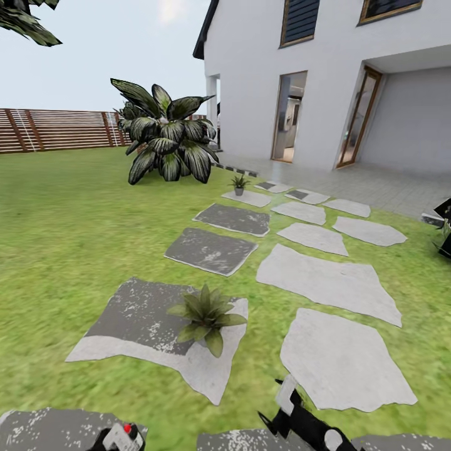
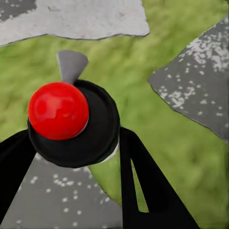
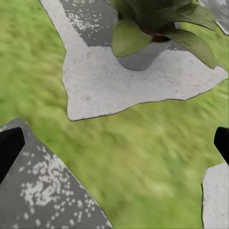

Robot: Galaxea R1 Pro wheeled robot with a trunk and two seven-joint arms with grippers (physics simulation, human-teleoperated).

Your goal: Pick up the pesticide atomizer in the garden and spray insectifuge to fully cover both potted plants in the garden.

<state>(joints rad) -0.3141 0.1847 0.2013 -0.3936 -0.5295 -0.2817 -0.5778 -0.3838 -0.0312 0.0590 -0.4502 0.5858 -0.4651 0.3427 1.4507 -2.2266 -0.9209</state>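
Green lawn (image 1: pixel 75 213) carries grey stepping stones (image 1: pixel 326 275). The nearer potted plant (image 1: pixel 207 313), broad pointed leaves in a round grey pot, stands on one slab; the farther potted plant (image 1: pixel 238 183) sits near the big striped shrub (image 1: pixel 166 134). The left gripper (image 2: pixel 71 143) has its jaws grasping the black, red-capped pesticide atomizer (image 2: pixel 71 117). The right gripper (image 3: pixel 114 145) has its jaws released.

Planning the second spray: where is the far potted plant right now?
In the head view the far potted plant stands on a pale stepping stone, just right of the big striped shrub and short of the house patio.
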